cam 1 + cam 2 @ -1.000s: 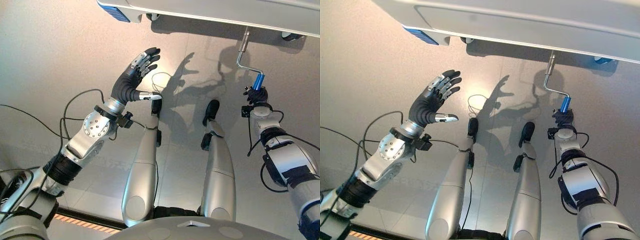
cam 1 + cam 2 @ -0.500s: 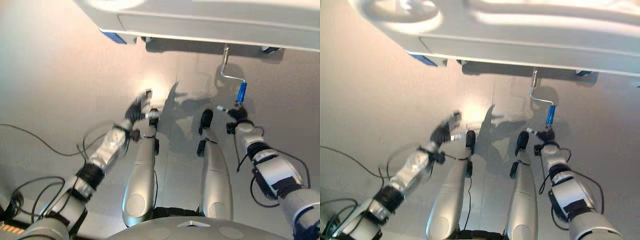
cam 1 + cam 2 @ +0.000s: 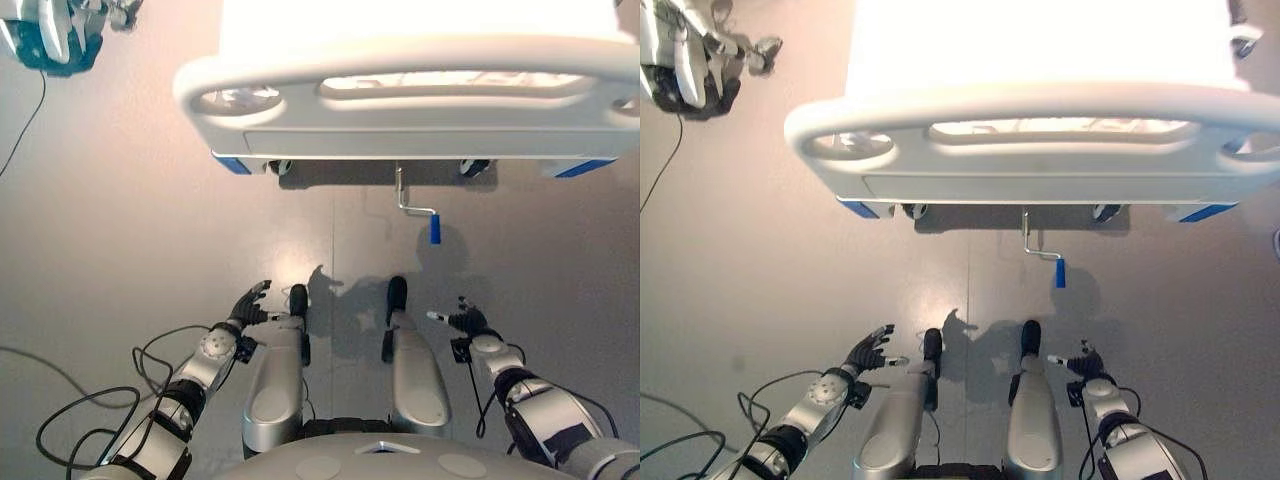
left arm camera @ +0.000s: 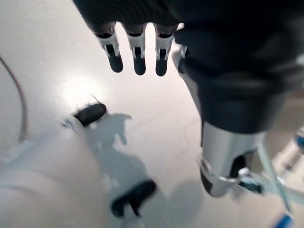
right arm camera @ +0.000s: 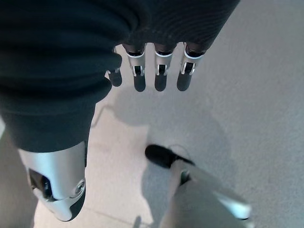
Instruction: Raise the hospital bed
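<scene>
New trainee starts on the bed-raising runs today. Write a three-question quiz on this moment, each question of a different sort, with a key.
1. True or false: the right hand is closed round the blue grip of the crank handle.
2. Multiple choice: the crank handle hangs from A) the side rail, B) under the middle of the hospital bed's footboard, C) the bed's left corner.
3. Fill the gap: the left hand is ____, holding nothing.

Key
1. False: its fingers are straight, and it is low, well short of the crank.
2. B.
3. Open: its fingers are straight over the floor.
</scene>
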Robot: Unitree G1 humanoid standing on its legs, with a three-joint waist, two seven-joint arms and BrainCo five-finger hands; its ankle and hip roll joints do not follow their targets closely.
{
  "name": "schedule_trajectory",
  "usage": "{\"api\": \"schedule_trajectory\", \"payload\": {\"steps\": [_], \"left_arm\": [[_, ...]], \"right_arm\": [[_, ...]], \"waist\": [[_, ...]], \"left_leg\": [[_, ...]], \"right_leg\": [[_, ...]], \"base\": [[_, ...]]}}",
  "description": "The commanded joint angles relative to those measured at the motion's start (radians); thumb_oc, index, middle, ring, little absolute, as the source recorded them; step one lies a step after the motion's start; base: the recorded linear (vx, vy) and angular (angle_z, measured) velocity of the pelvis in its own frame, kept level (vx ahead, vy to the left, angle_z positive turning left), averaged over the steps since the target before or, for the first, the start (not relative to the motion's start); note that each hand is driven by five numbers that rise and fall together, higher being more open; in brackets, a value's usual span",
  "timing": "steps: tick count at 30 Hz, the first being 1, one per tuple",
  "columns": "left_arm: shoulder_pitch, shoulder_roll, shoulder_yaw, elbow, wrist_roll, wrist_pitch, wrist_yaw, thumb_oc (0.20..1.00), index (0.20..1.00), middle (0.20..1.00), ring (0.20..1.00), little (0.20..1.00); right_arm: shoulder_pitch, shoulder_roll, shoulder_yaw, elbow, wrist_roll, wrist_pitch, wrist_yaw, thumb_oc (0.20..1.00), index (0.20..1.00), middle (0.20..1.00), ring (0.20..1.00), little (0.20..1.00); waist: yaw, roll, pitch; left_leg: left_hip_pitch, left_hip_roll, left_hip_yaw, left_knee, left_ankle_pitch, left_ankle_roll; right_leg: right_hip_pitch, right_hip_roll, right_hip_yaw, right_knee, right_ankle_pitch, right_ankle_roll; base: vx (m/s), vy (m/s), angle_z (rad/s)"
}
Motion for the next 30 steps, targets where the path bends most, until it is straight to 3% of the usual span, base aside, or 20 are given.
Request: {"api": "schedule_trajectory", "payload": {"steps": [1, 2, 5, 14, 20, 30], "left_arm": [[0.02, -0.011, 0.057, 0.036, 0.057, -0.006, 0.004, 1.0, 1.0, 1.0, 1.0, 1.0], [0.021, -0.011, 0.057, 0.036, 0.057, -0.006, 0.004, 1.0, 1.0, 1.0, 1.0, 1.0], [0.067, -0.024, 0.116, 0.063, 0.066, -0.003, 0.016, 1.0, 1.0, 1.0, 1.0, 1.0], [0.152, -0.06, 0.185, 0.082, 0.088, -0.009, 0.038, 1.0, 1.0, 1.0, 1.0, 1.0], [0.179, -0.102, 0.24, 0.129, 0.064, -0.007, 0.074, 1.0, 1.0, 1.0, 1.0, 1.0], [0.158, -0.137, 0.222, 0.145, 0.071, -0.01, 0.082, 1.0, 1.0, 1.0, 1.0, 1.0]], "right_arm": [[0.02, -0.028, -0.037, -0.001, -0.042, 0.018, 0.022, 1.0, 1.0, 1.0, 1.0, 1.0], [0.021, -0.028, -0.037, -0.001, -0.042, 0.018, 0.022, 1.0, 1.0, 1.0, 1.0, 1.0], [0.085, -0.012, -0.087, 0.017, -0.039, 0.025, 0.023, 1.0, 1.0, 1.0, 1.0, 1.0], [0.207, 0.043, -0.142, -0.019, -0.01, 0.009, 0.018, 1.0, 1.0, 1.0, 1.0, 1.0], [0.247, 0.067, -0.166, -0.103, 0.008, -0.032, -0.028, 1.0, 1.0, 1.0, 1.0, 1.0], [0.268, 0.095, -0.182, -0.067, 0.06, -0.039, -0.029, 1.0, 1.0, 1.0, 1.0, 1.0]], "waist": [[-0.01, 0.009, -0.069], [-0.01, 0.009, -0.069], [-0.017, 0.002, -0.158], [-0.033, -0.006, -0.288], [-0.036, -0.003, -0.325], [-0.02, -0.007, -0.354]], "left_leg": [[-0.002, 0.004, -0.013, -0.019, 0.035, -0.01], [-0.001, 0.004, -0.013, -0.02, 0.035, -0.01], [0.069, 0.016, -0.01, -0.052, 0.027, -0.009], [0.201, 0.032, -0.001, -0.145, 0.022, -0.005], [0.247, 0.031, 0.005, -0.163, 0.016, 0.002], [0.269, 0.026, -0.016, -0.178, 0.011, 0.001]], "right_leg": [[0.04, -0.015, -0.036, 0.061, -0.041, 0.059], [0.04, -0.015, -0.036, 0.06, -0.04, 0.059], [0.103, -0.007, -0.042, 0.037, -0.046, 0.06], [0.199, 0.017, -0.043, 0.011, -0.07, 0.06], [0.231, 0.018, -0.042, 0.009, -0.077, 0.062], [0.285, 0.014, -0.064, -0.026, -0.081, 0.059]], "base": [[0.04, -0.026, -0.04], [0.07, -0.051, -0.08], [0.04, -0.031, -0.1], [0.05, -0.008, -0.02], [0.0, 0.016, -0.02], [0.01, 0.017, 0.06]]}}
